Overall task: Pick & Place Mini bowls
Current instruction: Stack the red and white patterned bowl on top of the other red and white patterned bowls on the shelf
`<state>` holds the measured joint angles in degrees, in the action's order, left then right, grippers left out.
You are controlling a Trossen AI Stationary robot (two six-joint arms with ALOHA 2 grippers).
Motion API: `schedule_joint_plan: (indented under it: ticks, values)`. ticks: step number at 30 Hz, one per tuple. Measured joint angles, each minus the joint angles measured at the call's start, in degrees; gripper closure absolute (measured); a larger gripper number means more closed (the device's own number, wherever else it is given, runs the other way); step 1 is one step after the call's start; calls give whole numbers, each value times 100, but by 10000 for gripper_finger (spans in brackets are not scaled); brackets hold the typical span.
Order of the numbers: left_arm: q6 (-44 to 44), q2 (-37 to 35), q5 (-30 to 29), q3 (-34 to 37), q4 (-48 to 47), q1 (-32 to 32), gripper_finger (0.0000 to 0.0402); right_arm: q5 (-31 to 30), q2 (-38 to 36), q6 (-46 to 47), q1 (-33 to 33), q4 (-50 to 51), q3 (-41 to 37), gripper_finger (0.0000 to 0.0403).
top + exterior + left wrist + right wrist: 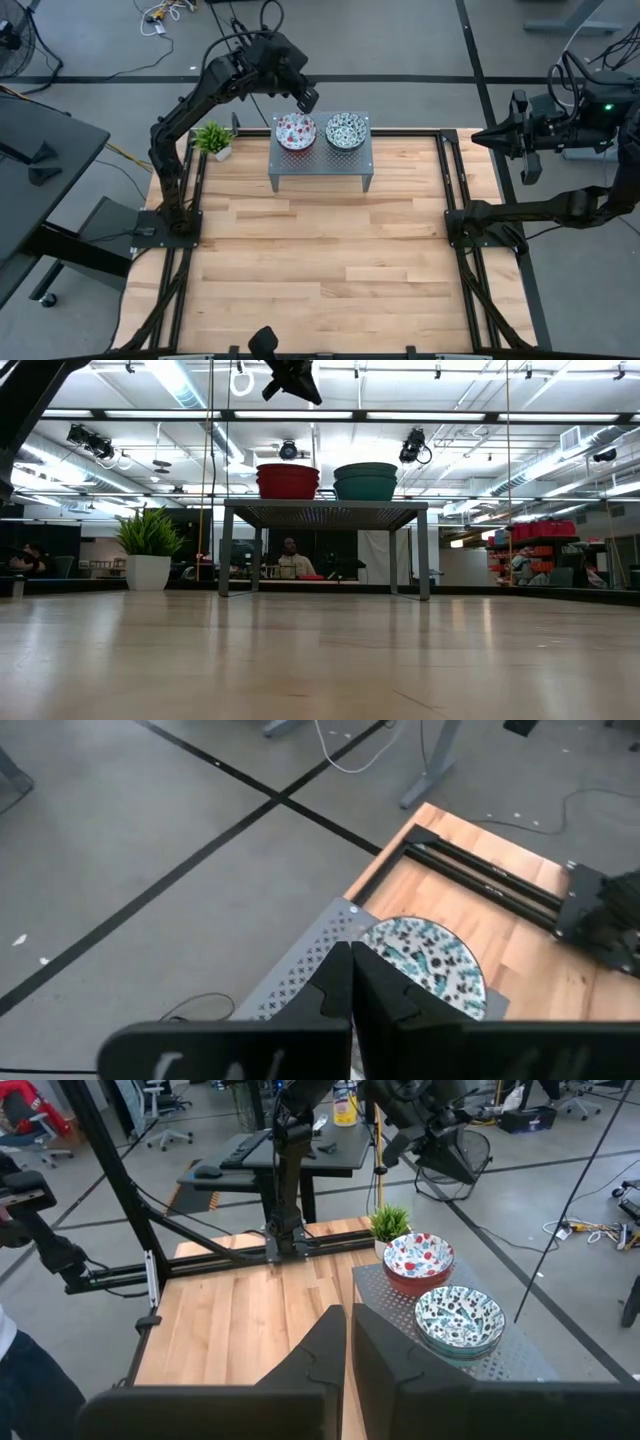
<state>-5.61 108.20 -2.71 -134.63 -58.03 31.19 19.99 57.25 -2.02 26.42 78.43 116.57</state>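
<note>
The near stretch of the wooden surface (pixel 330 270) lies bare planks, framed on both sides by the dark rails that carry the arm bases. To the right, off the edge of the surface and raised well clear of it, the right end effector (pixel 484 138) waits with its fingers (pixel 325 1345) drawn together on nothing, pointing left toward the far middle. Farther back, at the far edge of the surface, stands the grey perforated metal stand (pixel 320 165), a low table-like rack on legs. On its top sit the mini bowls in two stacks side by side, close but apart: the reddish-pink stack (pixel 295 131) on the left and the green-teal stack (pixel 346 130) on the right; in the level view the red stack (pixel 287 481) and the teal stack (pixel 365 481) rise to about the same height. How many bowls each stack holds cannot be told for sure. Left of the stand, near the far left corner, is a small potted plant (pixel 213 139) in a white pot. The left end effector (pixel 307 99) hangs in the air above the far edge of the reddish-pink stack, clear of it, its fingers (pixel 345 985) pressed together and empty.
</note>
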Motion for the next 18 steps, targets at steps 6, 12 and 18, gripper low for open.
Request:
schedule_joint_plan:
  ticks: [6,12,18]
  values:
    - [152,-50,162,4,-175,-29,402,1,-1,0,2,-1,0,378]
    - [184,-48,549,4,-41,-36,402,1,-1,1,1,-1,0,378]
    - [326,-249,596,410,502,-205,402,0,0,0,0,1,1,378]
